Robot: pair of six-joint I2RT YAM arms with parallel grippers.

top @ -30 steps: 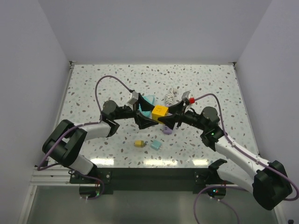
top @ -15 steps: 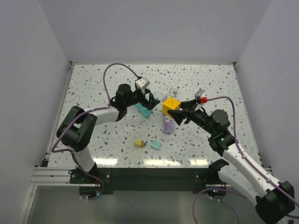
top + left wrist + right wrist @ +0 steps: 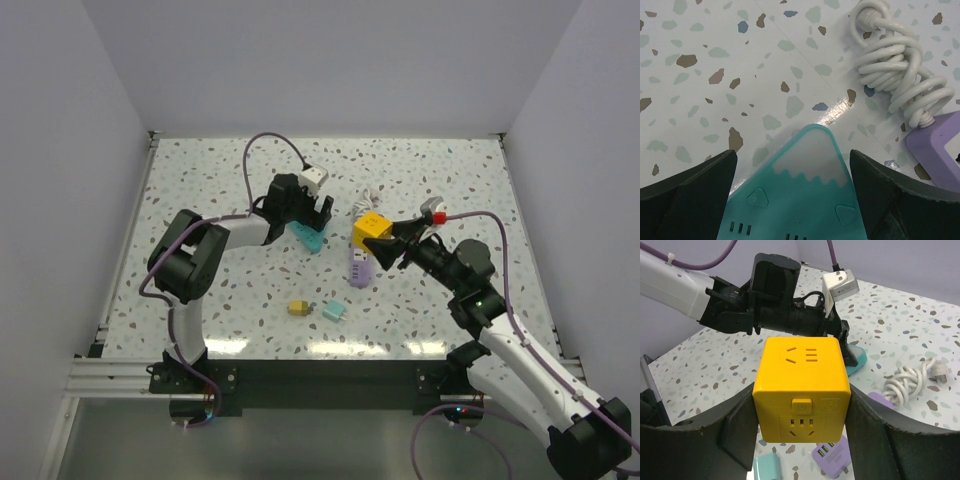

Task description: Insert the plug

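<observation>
A: Right wrist: right gripper (image 3: pixel 801 427) clenched on yellow cube (image 3: pixel 801 372), in air.
B: Left gripper (image 3: pixel 794 175) released, straddling teal strip (image 3: pixel 800 210). Plug (image 3: pixel 939 369) loose on table (image 3: pixel 715 50), insertion not started.

The left tool (image 3: pixel 320 212) has drawn away from the yellow socket cube (image 3: pixel 370 231) and now sits, jaws apart, over the teal power strip (image 3: pixel 308 236). The right tool (image 3: pixel 388 243) alone carries the cube, shifted slightly right.
</observation>
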